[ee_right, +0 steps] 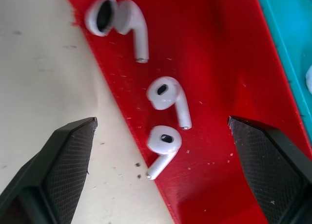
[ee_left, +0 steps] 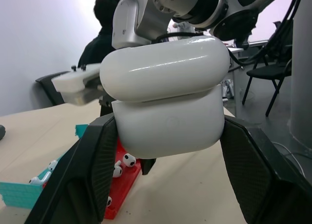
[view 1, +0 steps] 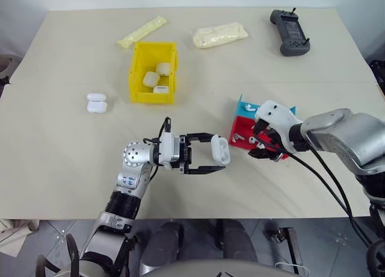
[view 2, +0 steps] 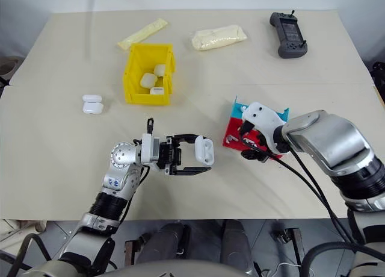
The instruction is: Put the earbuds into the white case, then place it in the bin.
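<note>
While the left tool [view 1: 212, 155] clamps the white case [view 1: 220, 150] between its two black fingers above the bare cream worktop [view 1: 60, 144], the case stands with its long axis roughly level and its lid ajar, the lid sitting skewed over the body in the left wrist view. No writing can be read on the case. The left tool points sideways toward the red and blue tray [view 1: 243, 132], which lies just beyond the case. The right tool [ee_right: 161, 151] hangs over the red part of that tray with its fingers spread wide, holding nothing; between them lie three earbuds [ee_right: 168, 98], their stems pointing in differing directions, one of them at the tray's edge by the worktop. The yellow bin [view 1: 153, 71] sits farther back, well apart from both tools, its long axis running away from the robot, with three white cases [view 1: 151, 79] inside. Another open white case [view 1: 96, 102] lies to the left of the bin. Two cream pouches [view 1: 219, 34] and a dark handheld controller [view 1: 289, 31] rest near the far edge.
</note>
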Robot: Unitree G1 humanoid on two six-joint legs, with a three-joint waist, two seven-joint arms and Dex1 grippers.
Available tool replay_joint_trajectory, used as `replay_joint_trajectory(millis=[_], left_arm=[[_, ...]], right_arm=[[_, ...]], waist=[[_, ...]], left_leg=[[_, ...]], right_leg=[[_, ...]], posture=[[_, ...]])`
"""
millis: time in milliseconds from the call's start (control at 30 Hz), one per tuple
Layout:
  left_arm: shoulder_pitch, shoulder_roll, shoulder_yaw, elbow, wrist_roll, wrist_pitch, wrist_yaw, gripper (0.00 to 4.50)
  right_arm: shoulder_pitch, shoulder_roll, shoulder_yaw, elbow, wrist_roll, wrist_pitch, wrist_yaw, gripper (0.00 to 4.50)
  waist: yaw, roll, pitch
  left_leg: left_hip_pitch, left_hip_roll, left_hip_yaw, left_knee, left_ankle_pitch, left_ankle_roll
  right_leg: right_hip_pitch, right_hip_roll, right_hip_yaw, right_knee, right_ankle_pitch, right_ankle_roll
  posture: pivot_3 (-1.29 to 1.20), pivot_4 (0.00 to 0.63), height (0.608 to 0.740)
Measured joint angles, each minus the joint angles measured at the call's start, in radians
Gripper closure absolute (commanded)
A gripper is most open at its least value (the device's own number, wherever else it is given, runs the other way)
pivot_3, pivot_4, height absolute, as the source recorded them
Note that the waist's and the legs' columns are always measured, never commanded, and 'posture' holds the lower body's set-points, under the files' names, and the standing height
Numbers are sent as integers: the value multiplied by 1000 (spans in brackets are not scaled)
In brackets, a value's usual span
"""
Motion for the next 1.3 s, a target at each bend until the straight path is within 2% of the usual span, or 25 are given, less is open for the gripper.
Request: replay_joint_trajectory(millis=[133,267,733,767,800,967,1300], left_arm=[[0,-4,-2,-3,0,1,11,1480],[0,-6,-2,-3,0,1,17,1480],[-6,-20,-1,6,0,1,18,1480],[-6,-20,-1,6,0,1,18,1513],[-6,-20,-1,6,0,1,18,1513],[-5,-21,0,6,0,1,19,1513],[-5,-18,2,5,0,1,19,1513]], right_arm=[[-5,12,-14,21,-6,63,-21,0],[12,41,-93,23,7,141,-38,0],[38,90,-155,22,67,154,-140,0],[38,90,-155,21,69,154,-147,404],[40,90,-155,21,69,154,-151,575],[46,94,-155,5,81,154,-168,2095],[46,94,-154,4,84,153,-183,2095]], waist=[[-1,0,0],[-1,0,0],[-3,0,0],[-3,0,0],[-2,0,0],[-2,0,0],[-2,0,0]], left_leg=[[0,0,0,0,0,0],[0,0,0,0,0,0],[0,0,1,0,0,0],[0,0,1,0,0,0],[0,0,1,0,0,0],[1,0,1,1,0,0],[1,0,1,1,0,0]], right_leg=[[0,0,0,1,0,0],[-1,0,0,2,0,0],[-1,0,0,3,0,0],[-1,0,1,3,0,0],[-1,0,0,3,0,0],[0,0,1,3,0,0],[0,0,1,3,0,0]], posture=[[0,150,740],[0,150,740],[0,150,740],[0,150,740],[0,150,740],[0,150,740],[0,150,740]])
